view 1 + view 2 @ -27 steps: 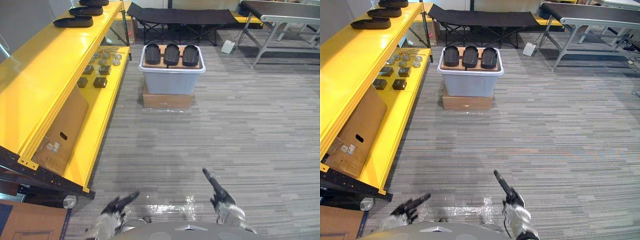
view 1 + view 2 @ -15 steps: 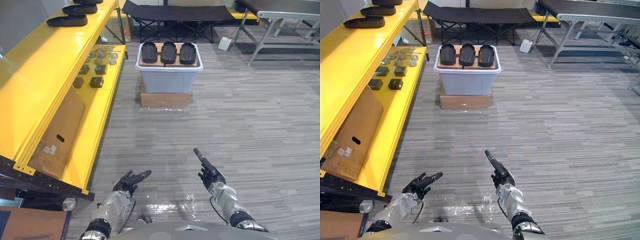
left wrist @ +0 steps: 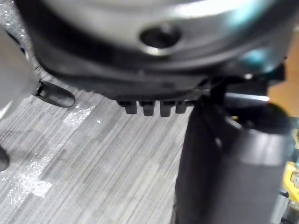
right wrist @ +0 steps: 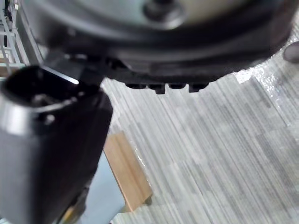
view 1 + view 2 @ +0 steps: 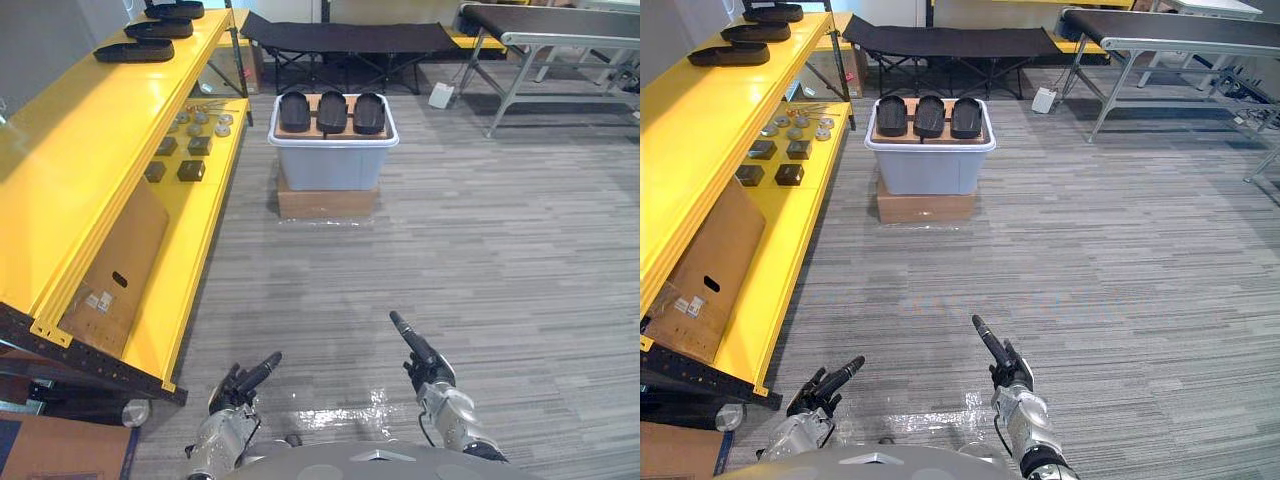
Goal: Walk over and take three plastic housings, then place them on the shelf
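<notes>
robot hands outstretched, empty

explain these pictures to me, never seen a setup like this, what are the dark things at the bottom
This is a two-legged humanoid robot seen through its own cameras. The two wide pictures come from two cameras on its head, looking down and ahead. The two dark close-ups come from its wrists, looking along each hand at the floor. At the bottom of the head views are its left hand and right hand, both open, holding nothing. Ahead a grey bin stands on a cardboard box, with three black housings on top. On the left runs a yellow shelf, with similar housings on its top level.
</notes>
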